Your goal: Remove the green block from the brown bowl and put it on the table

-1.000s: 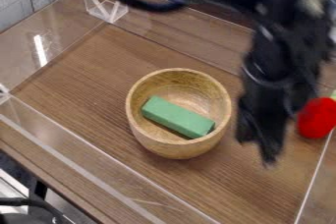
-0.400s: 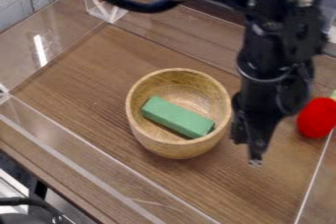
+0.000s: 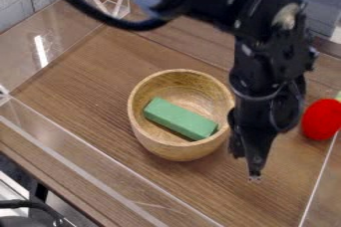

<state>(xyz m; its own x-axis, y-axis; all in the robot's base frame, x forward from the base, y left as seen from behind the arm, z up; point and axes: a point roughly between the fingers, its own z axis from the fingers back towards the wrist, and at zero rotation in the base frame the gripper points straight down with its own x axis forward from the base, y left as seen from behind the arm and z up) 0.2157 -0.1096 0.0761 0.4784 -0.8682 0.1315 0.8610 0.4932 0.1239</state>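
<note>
The brown bowl is sitting near the middle of the table, and the green block is lying flat inside it, angled across the bottom. Just beside the bowl's right rim the black gripper is pointing straight down with its jaws closed together and gripping nothing, its tip hanging over bare wood, while a red rounded object is resting farther out from the bowl on that same side. No brand, label or writing is showing anywhere.
</note>
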